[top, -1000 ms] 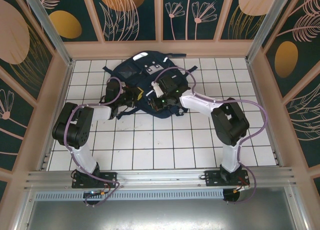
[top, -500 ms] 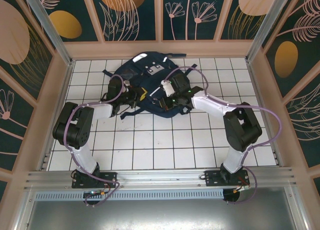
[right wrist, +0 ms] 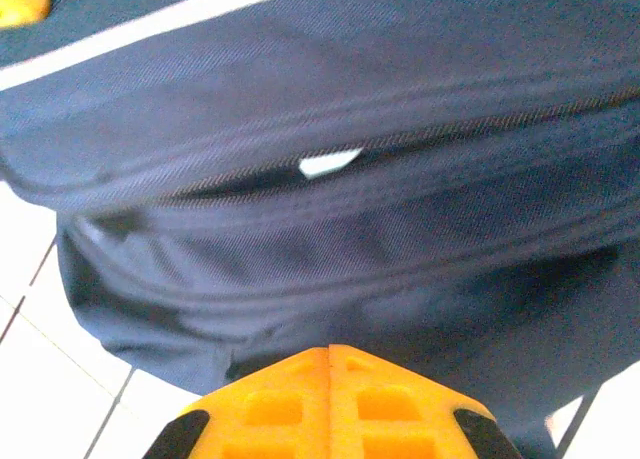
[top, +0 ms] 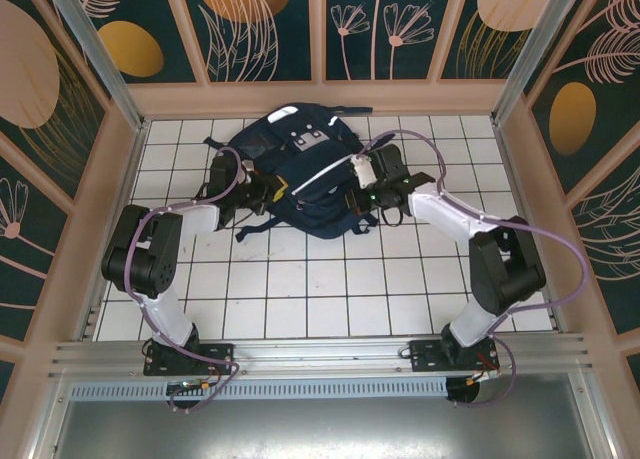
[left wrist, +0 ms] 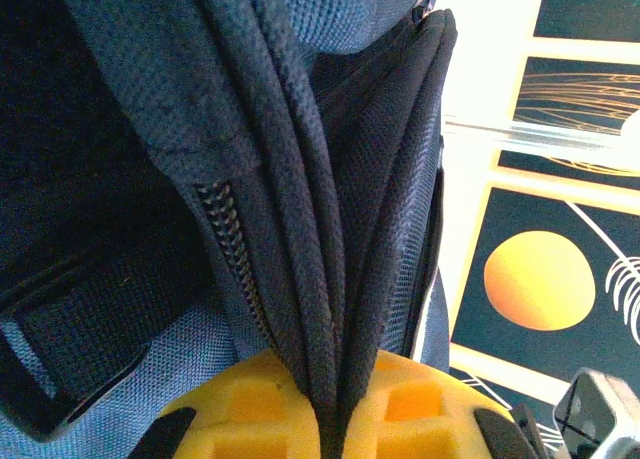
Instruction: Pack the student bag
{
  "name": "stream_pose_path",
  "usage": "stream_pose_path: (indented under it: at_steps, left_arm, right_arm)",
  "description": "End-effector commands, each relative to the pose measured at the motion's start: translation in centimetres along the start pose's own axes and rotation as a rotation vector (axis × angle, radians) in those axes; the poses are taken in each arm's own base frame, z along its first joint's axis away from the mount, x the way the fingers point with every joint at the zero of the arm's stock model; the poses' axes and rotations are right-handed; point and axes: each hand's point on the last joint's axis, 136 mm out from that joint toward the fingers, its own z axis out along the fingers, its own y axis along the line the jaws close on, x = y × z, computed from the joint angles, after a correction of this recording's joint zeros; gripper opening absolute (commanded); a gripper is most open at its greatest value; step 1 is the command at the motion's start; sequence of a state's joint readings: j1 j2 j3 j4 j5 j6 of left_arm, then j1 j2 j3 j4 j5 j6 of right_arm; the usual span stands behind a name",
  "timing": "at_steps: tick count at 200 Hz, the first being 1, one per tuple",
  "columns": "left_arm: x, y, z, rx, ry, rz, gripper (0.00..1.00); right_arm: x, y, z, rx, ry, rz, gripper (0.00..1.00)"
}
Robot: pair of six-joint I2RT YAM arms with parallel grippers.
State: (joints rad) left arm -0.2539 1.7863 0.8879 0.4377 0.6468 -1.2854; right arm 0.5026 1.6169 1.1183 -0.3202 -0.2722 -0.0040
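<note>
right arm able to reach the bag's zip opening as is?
Probably yes. The right gripper faces the zip opening of the student bag close up, nothing between. Its jaws are shut and the gap looks narrow; the left gripper pinches fabric.

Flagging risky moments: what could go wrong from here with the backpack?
The left gripper pinches only a fold of the student bag; a tug could slip it free. The right gripper is shut at the bag's side, so pulling might drag the bag across the table. Loose straps beside the left gripper could snag.
</note>
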Motion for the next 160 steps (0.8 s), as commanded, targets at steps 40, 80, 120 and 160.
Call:
stream_pose_path:
  at_steps: [40,80,120,160]
  left_arm:
    - [-0.6,-5.4,-1.1,0.154,-0.027,0.097,0.00]
    - [-0.3,-5.5,-1.6,0.155,-0.034,0.095,0.00]
    - [0.0,-6.6,-2.4,0.193,-0.041,0.095,0.00]
    - [0.0,-6.5,-2.4,0.197,-0.039,0.087,0.00]
  right_arm:
    - [-1.2,6.0,0.2,-0.166,-0.083,-0.027,0.37]
    - [-3.6,7.8,2.8,-0.254,-0.112,-0.051,0.60]
    - [-4.3,8.6,4.2,-0.316,-0.124,-0.055,0.63]
    - [-4.1,10.6,4.5,-0.392,-0.120,-0.063,0.62]
